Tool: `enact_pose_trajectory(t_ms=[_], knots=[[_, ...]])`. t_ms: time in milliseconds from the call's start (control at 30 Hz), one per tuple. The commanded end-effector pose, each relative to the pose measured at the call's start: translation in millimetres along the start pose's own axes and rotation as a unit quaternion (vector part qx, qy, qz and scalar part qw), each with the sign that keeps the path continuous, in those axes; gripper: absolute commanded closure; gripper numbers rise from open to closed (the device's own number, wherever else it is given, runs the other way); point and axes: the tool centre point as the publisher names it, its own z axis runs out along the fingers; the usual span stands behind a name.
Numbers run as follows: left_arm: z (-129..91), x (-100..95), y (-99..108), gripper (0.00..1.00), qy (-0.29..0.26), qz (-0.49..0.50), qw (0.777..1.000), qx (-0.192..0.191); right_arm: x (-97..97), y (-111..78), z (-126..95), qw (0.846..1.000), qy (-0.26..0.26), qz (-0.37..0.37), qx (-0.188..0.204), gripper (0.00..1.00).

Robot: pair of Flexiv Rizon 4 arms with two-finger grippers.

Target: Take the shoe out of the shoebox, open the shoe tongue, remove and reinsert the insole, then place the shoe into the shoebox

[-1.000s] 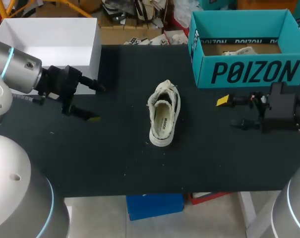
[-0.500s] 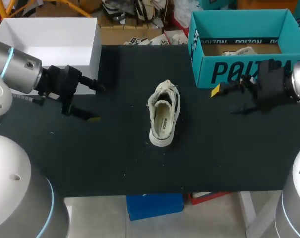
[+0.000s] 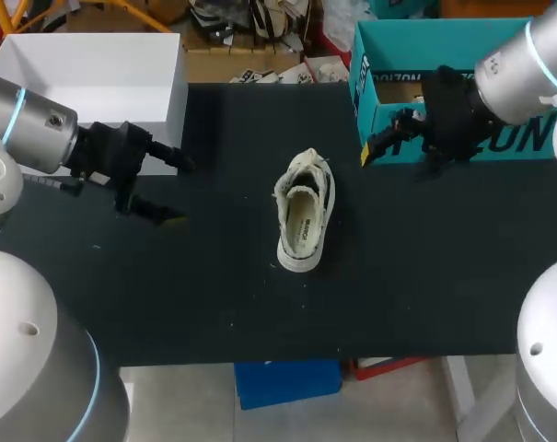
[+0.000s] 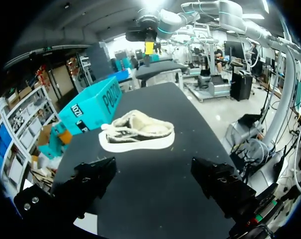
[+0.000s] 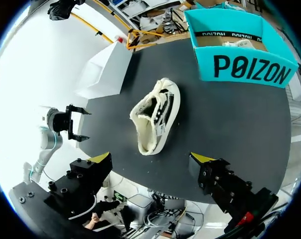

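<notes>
A white low-top shoe (image 3: 304,214) stands on its sole in the middle of the black table, opening facing up. In the left wrist view the shoe (image 4: 138,132) is well ahead of my open left gripper (image 4: 155,181). The right wrist view looks down on the shoe (image 5: 155,115), far below my open right gripper (image 5: 152,162). The teal shoebox (image 3: 527,138) stands open at the back right. My right gripper (image 3: 396,158) hangs in front of its front wall, empty. My left gripper (image 3: 180,191) is at the left, empty, fingers pointing toward the shoe.
A white open box (image 3: 94,83) stands at the back left, just behind my left gripper. Some paper lies inside the teal shoebox (image 5: 240,64). Bare black tabletop (image 3: 223,295) surrounds the shoe on all sides.
My right arm has moved back and left, ending in front of the shoebox. The left arm and the shoe have not moved.
</notes>
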Motion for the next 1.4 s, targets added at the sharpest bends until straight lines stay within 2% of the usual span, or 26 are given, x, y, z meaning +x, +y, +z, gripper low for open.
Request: enact_pose_trajectory(t_ms=[33, 567, 867, 1400], knots=[[0.9, 1.5, 0.1, 0.0, -0.002, 0.0, 1.0, -0.001, 11.4, 17.0, 4.0, 0.986, -0.135, -0.015, 0.094, 0.0], [0.9, 1.5, 0.1, 0.0, -0.002, 0.0, 1.0, -0.001, 11.9, 17.9, 3.5, 0.986, -0.136, -0.017, 0.094, 0.0], [0.9, 1.5, 0.1, 0.0, -0.002, 0.0, 1.0, -0.001, 10.5, 20.4, 32.2, 0.977, -0.183, -0.02, 0.103, 0.0], [0.9, 1.5, 0.1, 0.0, -0.002, 0.0, 1.0, -0.001, 11.7, 35.8, 81.6, 0.974, -0.195, -0.03, 0.112, 0.0]])
